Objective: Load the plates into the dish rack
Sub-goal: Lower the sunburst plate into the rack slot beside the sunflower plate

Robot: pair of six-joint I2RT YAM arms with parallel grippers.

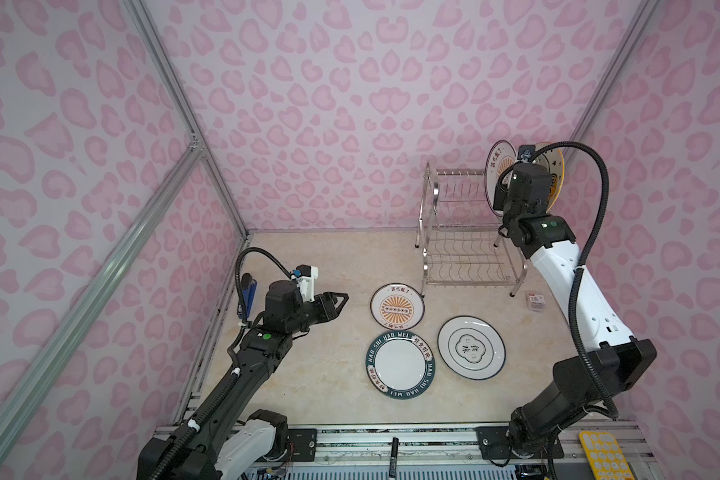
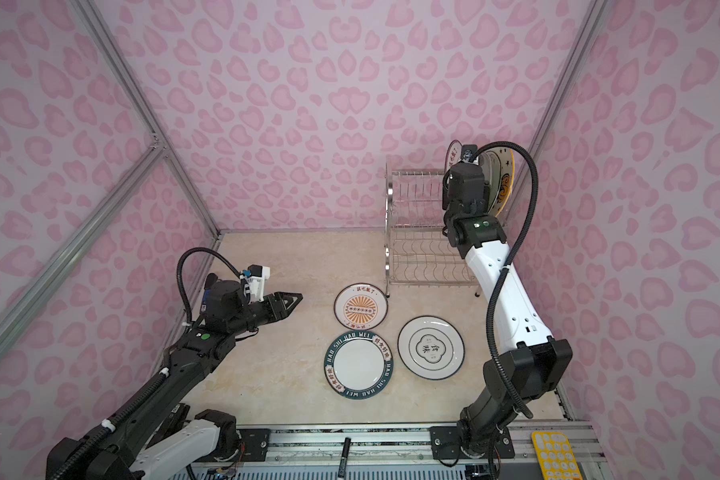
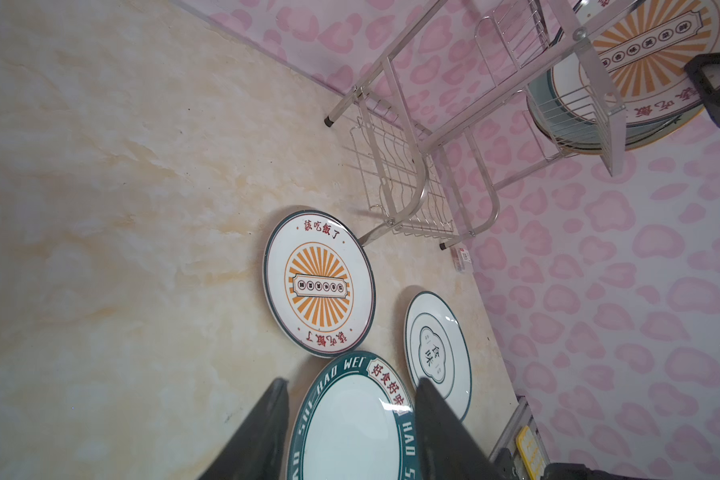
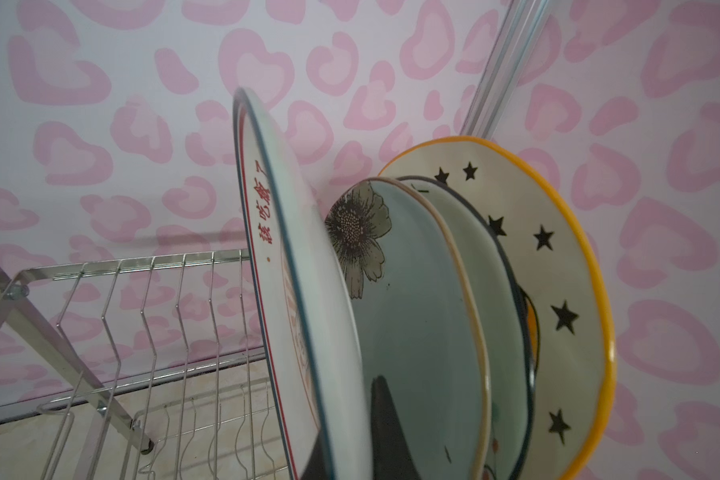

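Dish rack (image 1: 434, 199) top: gripping sunburst plate (image 4: 275, 266) beside three others (image 4: 416, 316) with right end effector (image 4: 346, 440), holding left end effector (image 3: 352, 386) open.

Sunburst plate (image 4: 292, 291) upright in right tool (image 4: 346, 453), beside three plates (image 4: 429, 332) in chrome dish rack (image 1: 454, 249); three flat plates (image 1: 396, 311) before left tool (image 3: 352, 386).

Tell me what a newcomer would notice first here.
The right arm holds a sunburst plate on edge in its jaws at the top tier of the dish rack, beside three standing plates. In front of the rack, three more plates lie flat on the table; pink patterned walls enclose everything.
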